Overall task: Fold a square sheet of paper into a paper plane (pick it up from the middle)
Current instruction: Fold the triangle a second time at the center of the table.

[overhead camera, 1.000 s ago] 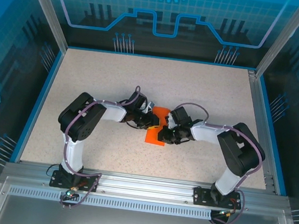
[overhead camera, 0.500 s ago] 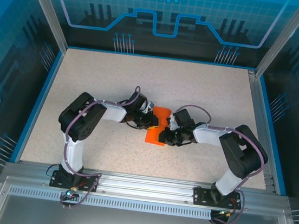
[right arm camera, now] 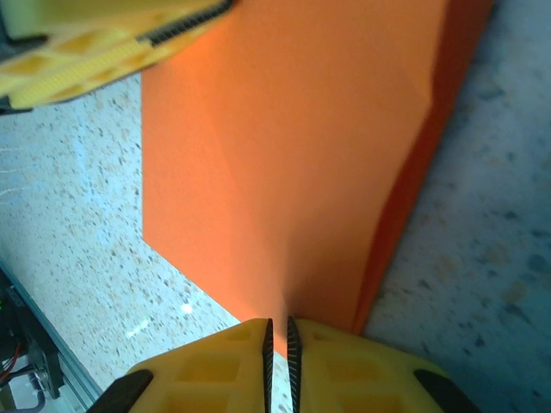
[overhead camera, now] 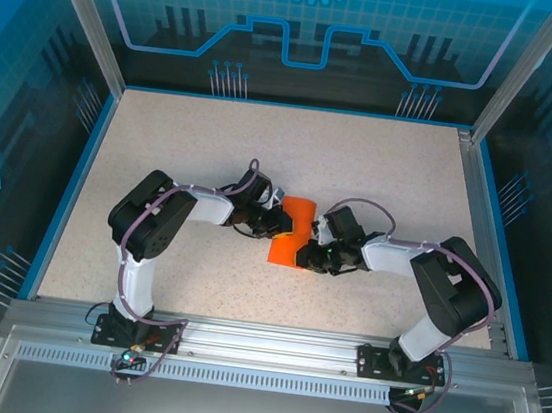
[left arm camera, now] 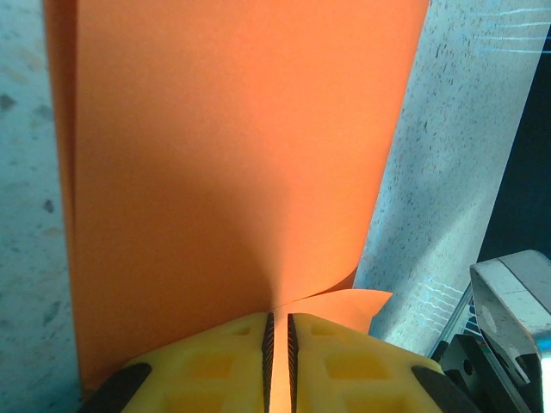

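Top view: the square sheet of paper (overhead camera: 296,231) lies near the middle of the speckled table (overhead camera: 381,169), a little toward 6 o'clock of centre, and reads as an upright orange rectangle. The left gripper (overhead camera: 281,225) meets its 9 o'clock edge and the right gripper (overhead camera: 310,255) meets its 4 o'clock corner, the two arms bent in toward each other from either side. Left wrist view: the left gripper (left arm camera: 278,320) enters at 6 o'clock, its yellow fingers (left arm camera: 215,361) pressed almost together with only the thin orange edge between them, so we record it as clamped on the paper. The sheet (left arm camera: 232,155) runs from the fingers up to 12 o'clock; a narrow strip of a second layer shows along its 9 o'clock side, and a small corner curls out at 4 o'clock just beside the fingertips. Bare table shows at 3 o'clock. Right wrist view: the right gripper (right arm camera: 277,325) likewise enters at 6 o'clock, its fingers nearly closed and resting on the paper (right arm camera: 284,155) at its near edge. A darker second layer shows along the 3 o'clock side of the sheet. The left gripper's yellow fingers (right arm camera: 103,43) appear at 11 o'clock, touching the side edge of the paper. The sheet looks lifted slightly off the table at the left gripper; how far, we cannot tell.
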Action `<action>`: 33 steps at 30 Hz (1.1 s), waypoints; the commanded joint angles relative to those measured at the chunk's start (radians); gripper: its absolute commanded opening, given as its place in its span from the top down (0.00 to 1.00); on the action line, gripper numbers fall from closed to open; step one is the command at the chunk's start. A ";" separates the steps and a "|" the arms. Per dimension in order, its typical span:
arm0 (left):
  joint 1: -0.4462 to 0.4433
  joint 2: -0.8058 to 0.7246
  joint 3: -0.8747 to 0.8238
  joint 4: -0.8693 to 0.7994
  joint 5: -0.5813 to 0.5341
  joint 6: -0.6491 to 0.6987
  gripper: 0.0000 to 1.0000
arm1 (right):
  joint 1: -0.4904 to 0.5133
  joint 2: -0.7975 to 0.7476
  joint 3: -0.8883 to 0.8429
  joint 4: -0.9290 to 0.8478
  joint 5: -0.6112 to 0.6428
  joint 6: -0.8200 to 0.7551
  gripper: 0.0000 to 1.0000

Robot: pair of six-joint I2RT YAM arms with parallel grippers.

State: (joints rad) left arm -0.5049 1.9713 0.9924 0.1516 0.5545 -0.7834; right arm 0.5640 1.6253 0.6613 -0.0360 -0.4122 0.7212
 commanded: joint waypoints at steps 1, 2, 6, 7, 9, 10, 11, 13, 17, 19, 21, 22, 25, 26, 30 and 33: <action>0.015 0.035 -0.024 -0.032 -0.058 0.004 0.84 | -0.018 -0.022 -0.039 -0.100 0.002 -0.020 0.84; 0.014 0.035 -0.023 -0.032 -0.057 0.004 0.84 | -0.019 -0.027 -0.045 -0.108 0.001 -0.026 0.84; 0.015 0.035 -0.021 -0.038 -0.057 0.008 0.84 | -0.030 -0.050 -0.068 -0.123 0.009 -0.034 0.83; 0.015 0.035 -0.020 -0.039 -0.058 0.009 0.84 | -0.035 -0.057 -0.071 -0.127 0.009 -0.034 0.83; 0.014 0.035 -0.018 -0.040 -0.056 0.008 0.84 | -0.043 -0.075 -0.073 -0.126 -0.003 -0.033 0.83; 0.015 0.034 -0.018 -0.039 -0.055 0.009 0.83 | -0.045 -0.088 -0.072 -0.124 -0.008 -0.028 0.83; 0.015 0.032 -0.020 -0.040 -0.055 0.009 0.83 | -0.047 -0.107 -0.066 -0.125 -0.008 -0.021 0.83; 0.014 0.029 -0.020 -0.042 -0.056 0.012 0.83 | -0.046 -0.140 -0.054 -0.109 -0.010 -0.006 0.83; 0.015 0.026 -0.020 -0.041 -0.054 0.013 0.83 | -0.047 -0.141 -0.023 -0.029 -0.017 0.053 0.84; 0.014 0.025 -0.020 -0.045 -0.054 0.013 0.83 | -0.047 -0.117 0.001 -0.003 0.001 0.089 0.86; 0.015 0.023 -0.018 -0.044 -0.053 0.015 0.82 | -0.046 -0.102 0.016 0.034 0.020 0.126 0.86; 0.014 0.024 -0.017 -0.044 -0.051 0.016 0.82 | -0.047 -0.095 0.022 0.052 0.025 0.143 0.86; 0.015 0.023 -0.008 -0.056 -0.050 0.021 0.82 | -0.047 -0.077 0.054 0.076 0.017 0.155 0.86; 0.015 0.022 -0.006 -0.057 -0.049 0.021 0.82 | -0.047 -0.079 0.065 0.065 0.027 0.149 0.86; 0.015 0.020 -0.005 -0.058 -0.052 0.022 0.81 | -0.045 -0.126 0.090 -0.005 0.128 0.143 0.87; 0.015 0.023 -0.004 -0.054 -0.050 0.019 0.81 | -0.043 -0.184 0.063 0.001 0.197 0.153 0.85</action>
State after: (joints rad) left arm -0.5049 1.9713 0.9924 0.1539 0.5549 -0.7830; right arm 0.5293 1.4975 0.7273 -0.0170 -0.3012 0.8574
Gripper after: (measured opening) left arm 0.188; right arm 0.145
